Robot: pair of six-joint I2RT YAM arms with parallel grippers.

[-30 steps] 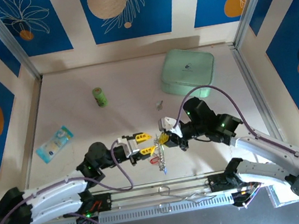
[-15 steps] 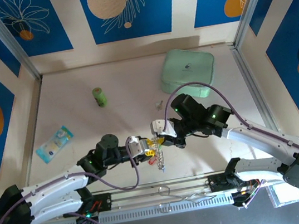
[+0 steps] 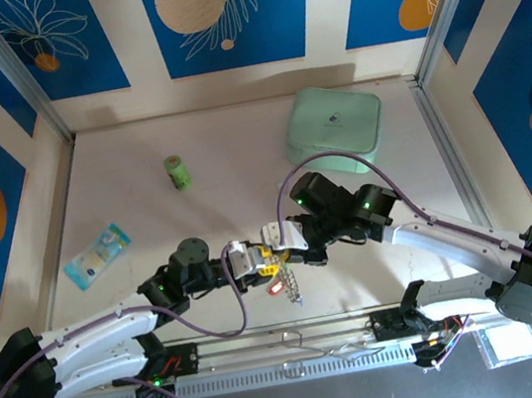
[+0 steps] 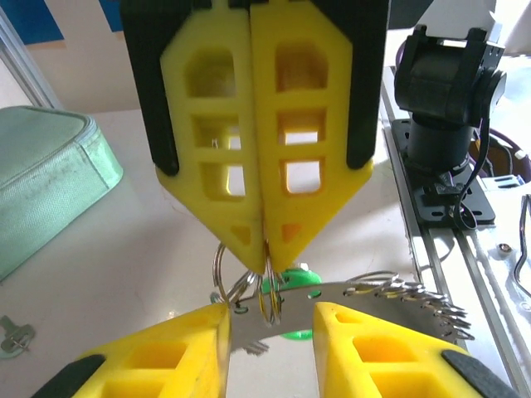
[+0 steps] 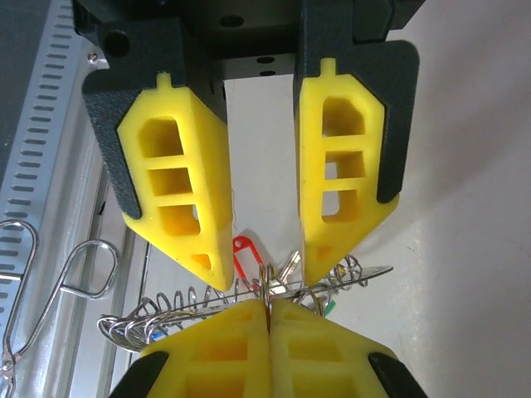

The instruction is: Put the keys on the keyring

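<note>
Shiny coiled metal keyring (image 4: 411, 296), bright metal keys (image 5: 286, 267) with glossy plastic tags (image 5: 243, 251), matt yellow plastic fingers (image 5: 187, 191), scuffed matt box (image 4: 50, 182), smooth pale table (image 4: 124, 249).

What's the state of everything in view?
Left gripper: jaws apart astride keyring, grip unclear.
Right gripper: shut on small ring.
Keys: bunched by the grippers.
Loose key: flat on table.
Box: closed.
Bottle: upright, it seems.
Packet: lying flat.
</note>
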